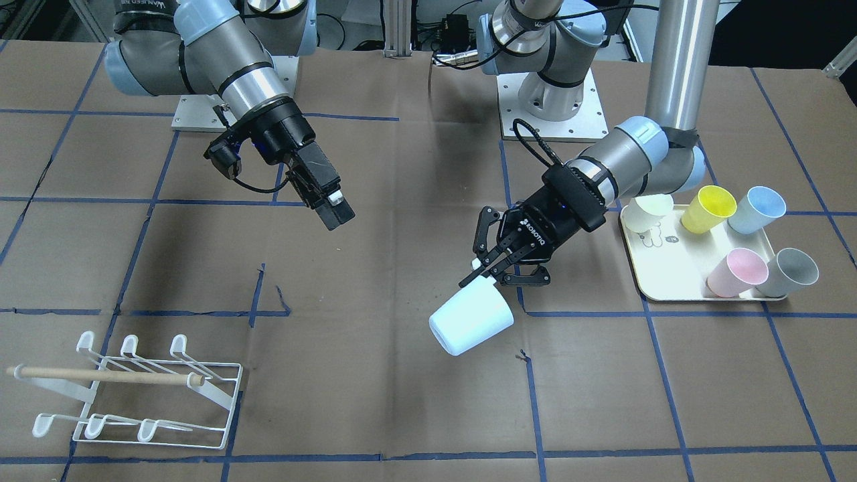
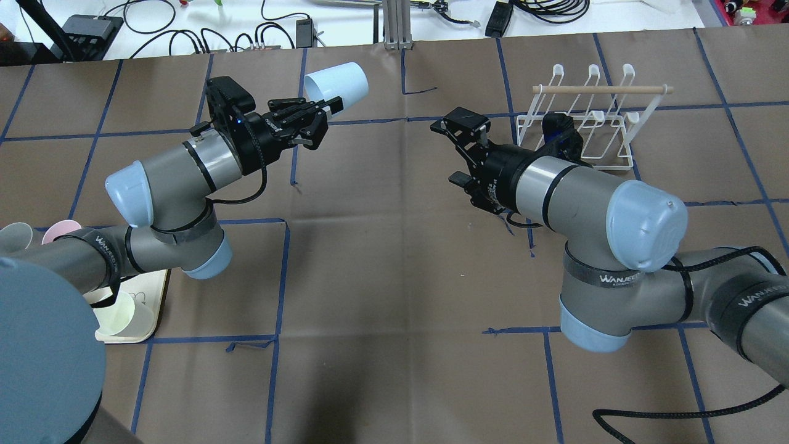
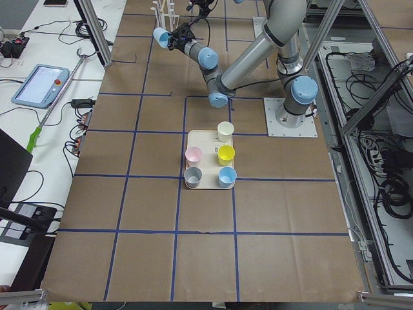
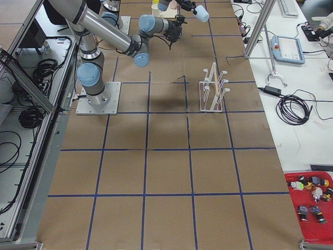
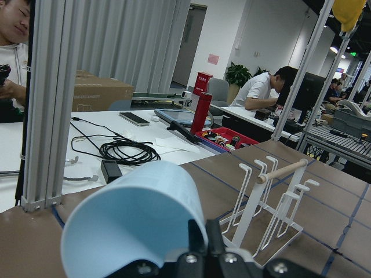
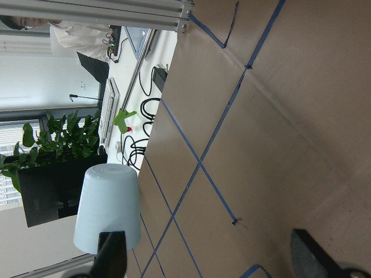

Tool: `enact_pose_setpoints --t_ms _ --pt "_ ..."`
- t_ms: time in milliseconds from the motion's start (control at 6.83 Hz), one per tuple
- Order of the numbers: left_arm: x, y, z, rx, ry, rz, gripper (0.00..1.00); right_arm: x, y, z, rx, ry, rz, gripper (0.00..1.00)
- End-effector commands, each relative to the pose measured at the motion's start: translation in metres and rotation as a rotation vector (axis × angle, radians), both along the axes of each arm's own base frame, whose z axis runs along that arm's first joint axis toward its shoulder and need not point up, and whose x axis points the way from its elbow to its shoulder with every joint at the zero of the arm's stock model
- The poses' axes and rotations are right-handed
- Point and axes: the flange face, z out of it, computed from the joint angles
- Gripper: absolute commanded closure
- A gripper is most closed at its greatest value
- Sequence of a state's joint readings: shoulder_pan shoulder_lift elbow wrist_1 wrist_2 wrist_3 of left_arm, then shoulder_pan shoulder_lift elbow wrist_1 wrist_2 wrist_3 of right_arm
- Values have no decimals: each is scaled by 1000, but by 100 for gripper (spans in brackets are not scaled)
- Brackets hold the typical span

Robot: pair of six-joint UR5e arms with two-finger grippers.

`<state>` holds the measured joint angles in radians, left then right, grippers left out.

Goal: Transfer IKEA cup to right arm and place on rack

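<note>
In the front-facing view, the left gripper [image 1: 492, 271] pinches the pale blue cup [image 1: 471, 320], which is held tilted, clear of the table, at 5 o'clock from centre. The right gripper [image 1: 335, 204], fingers spread and empty, hangs at 10 o'clock from the cup. The rack [image 1: 154, 402] stands at 8 o'clock.

The left claw [image 1: 487, 271] holds the cup [image 1: 471, 318], well apart from the rack [image 1: 144, 395].

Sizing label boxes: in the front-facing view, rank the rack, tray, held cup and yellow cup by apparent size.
1. rack
2. tray
3. held cup
4. yellow cup
The held cup hangs nearer the camera, so its lead over the yellow cup is unsure.
</note>
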<state>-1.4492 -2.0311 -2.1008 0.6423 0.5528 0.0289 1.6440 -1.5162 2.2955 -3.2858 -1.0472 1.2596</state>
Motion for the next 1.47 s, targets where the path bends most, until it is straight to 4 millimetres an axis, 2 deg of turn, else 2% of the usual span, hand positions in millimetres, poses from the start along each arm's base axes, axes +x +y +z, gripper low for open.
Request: enact_pose_setpoints --t_ms 0,147,440,1026,1319 --pt "-50 12 -10 2 -25 13 100 3 3 -4 16 3 11 0" --pt "-65 18 -8 -2 -35 12 100 3 0 -10 58 3 13 1" --pt "-71 23 -5 -5 -34 0 100 4 -2 -8 53 -4 13 1" --pt "-74 33 -1 -6 -19 -44 99 12 -44 -4 122 -137 -58 1" --pt "-77 37 -3 0 -18 -53 99 17 -57 -9 114 -165 -33 2"
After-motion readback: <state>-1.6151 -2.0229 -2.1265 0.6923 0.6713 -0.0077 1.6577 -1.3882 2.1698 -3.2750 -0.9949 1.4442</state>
